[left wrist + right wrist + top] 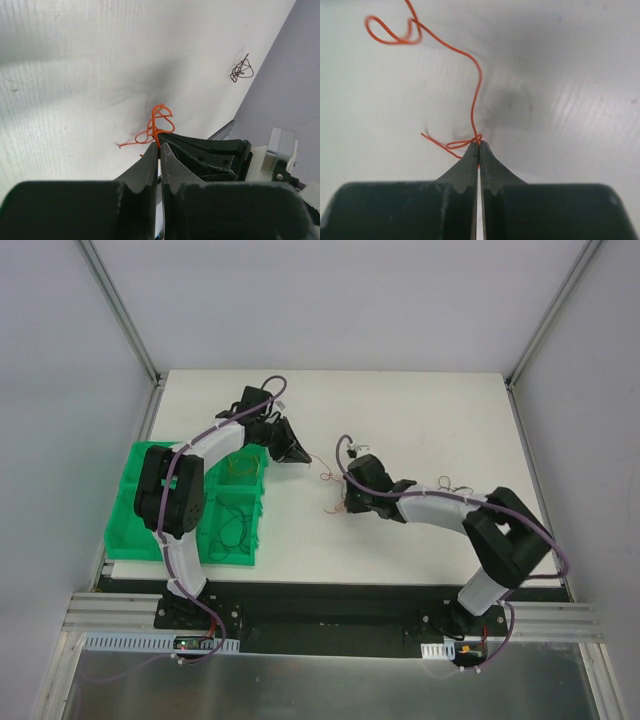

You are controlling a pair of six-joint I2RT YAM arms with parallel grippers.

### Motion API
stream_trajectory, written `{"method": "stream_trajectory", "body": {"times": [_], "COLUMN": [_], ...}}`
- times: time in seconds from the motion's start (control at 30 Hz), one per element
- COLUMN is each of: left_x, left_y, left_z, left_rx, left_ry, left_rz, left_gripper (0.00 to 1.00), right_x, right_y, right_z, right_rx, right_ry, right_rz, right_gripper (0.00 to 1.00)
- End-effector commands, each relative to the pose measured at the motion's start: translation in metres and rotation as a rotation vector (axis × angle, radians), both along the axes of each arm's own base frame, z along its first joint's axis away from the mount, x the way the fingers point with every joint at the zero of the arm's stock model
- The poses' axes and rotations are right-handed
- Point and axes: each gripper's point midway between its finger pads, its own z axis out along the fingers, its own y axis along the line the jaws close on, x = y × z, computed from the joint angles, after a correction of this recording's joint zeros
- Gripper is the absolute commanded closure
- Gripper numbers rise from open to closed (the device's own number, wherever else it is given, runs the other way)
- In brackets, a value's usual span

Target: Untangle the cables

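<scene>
At nine o'clock on the white surface point(420, 420), a green bin point(128, 530) holds a yellowish cable point(240, 466) in its far compartment and a dark cable point(230, 525) nearer. At centre, the left gripper point(160, 145) and right gripper point(478, 145) each have jaws clamped on one hair-thin red cable point(476, 95). It is probably featherlight and springy, best pinched near its ends. A dark wad point(241, 70) lies at three o'clock.

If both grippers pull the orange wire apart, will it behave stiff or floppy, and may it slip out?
The orange wire is probably floppy yet springy: it shows loops and kinks beyond the right gripper. It looks very thin, so it is likely light. It may slip, since the left gripper pinches it only at its very tip.
</scene>
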Motion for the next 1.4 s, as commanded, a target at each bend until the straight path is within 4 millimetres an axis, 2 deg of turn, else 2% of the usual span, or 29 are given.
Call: {"method": "stream_trajectory", "body": {"times": [0.0,0.03,0.07,0.2,0.4,0.57,0.67,0.77,0.93,1.0,1.17,1.37], "left_x": [0.004,0.004,0.003,0.006,0.014,0.016,0.017,0.016,0.008,0.006,0.005,0.004], "left_y": [0.014,0.014,0.014,0.020,0.035,0.038,0.039,0.037,0.025,0.023,0.022,0.020], "left_z": [0.034,0.034,0.034,0.032,0.035,0.040,0.042,0.040,0.033,0.033,0.036,0.039], "left_rx": [0.015,0.013,0.008,0.005,0.007,0.005,0.010,0.005,-0.028,-0.032,-0.044,-0.053], "left_ry": [-0.120,-0.115,-0.111,-0.099,-0.108,-0.127,-0.139,-0.130,-0.083,-0.082,-0.088,-0.091], "left_rz": [0.000,0.004,0.001,0.022,0.059,0.058,0.059,0.053,0.024,0.021,0.017,0.015], "left_gripper": [1.00,1.00,1.00,1.00,1.00,1.00,1.00,1.00,1.00,1.00,1.00,1.00], "right_x": [-0.055,-0.065,-0.077,-0.087,-0.101,-0.105,-0.102,-0.098,-0.087,-0.083,-0.079,-0.081], "right_y": [-0.033,-0.040,-0.057,-0.106,-0.136,-0.138,-0.143,-0.148,-0.142,-0.145,-0.152,-0.126], "right_z": [0.004,0.003,-0.003,-0.005,-0.008,-0.015,-0.014,-0.014,-0.003,0.005,0.020,0.036], "right_rx": [0.002,-0.002,-0.055,-0.272,-0.359,-0.356,-0.377,-0.406,-0.374,-0.378,-0.391,-0.170], "right_ry": [0.147,0.178,0.232,0.284,0.314,0.320,0.306,0.298,0.254,0.213,0.171,0.136], "right_rz": [0.157,0.181,0.185,0.111,0.006,0.002,-0.029,-0.067,-0.094,-0.110,-0.141,-0.152], "right_gripper": [0.99,1.00,1.00,1.00,1.00,0.99,0.95,0.82,0.61,0.55,0.48,0.34]}}
